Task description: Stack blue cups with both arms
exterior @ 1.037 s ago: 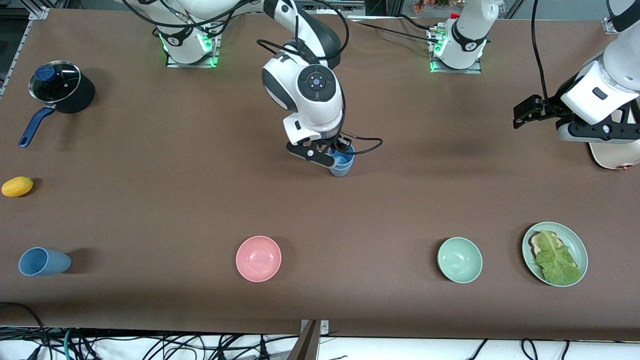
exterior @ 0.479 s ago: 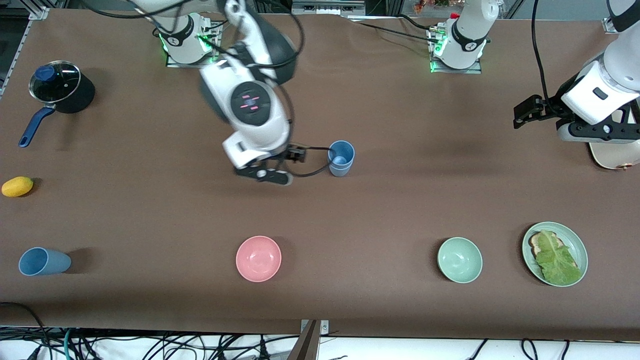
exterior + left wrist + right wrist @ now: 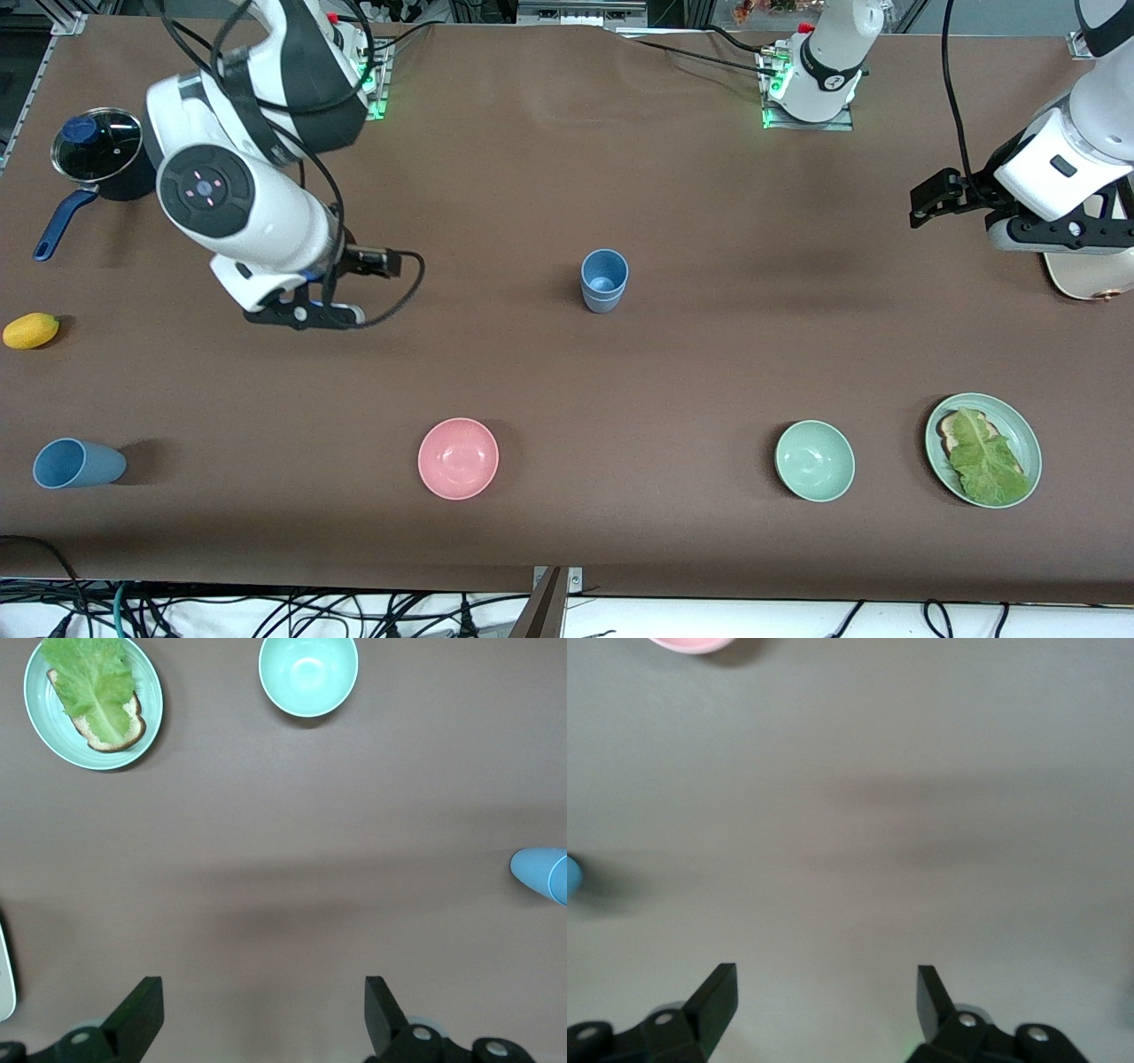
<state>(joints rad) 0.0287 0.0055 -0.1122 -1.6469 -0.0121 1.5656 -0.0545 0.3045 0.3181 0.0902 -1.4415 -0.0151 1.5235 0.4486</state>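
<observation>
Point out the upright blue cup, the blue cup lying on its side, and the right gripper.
Upright blue cup point(image 3: 604, 280): front view, on its rim and inside.
Lying blue cup point(image 3: 78, 463): front view, on its side wall.
Right gripper point(image 3: 826, 992): right wrist view, midway between its open fingertips.

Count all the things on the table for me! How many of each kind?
Blue cups: 3, two stacked, one lying down
Bowls: 2, pink, green
Plates: 1, with bread and lettuce
Pots: 1
Yellow fruit: 1
Total: 8
</observation>
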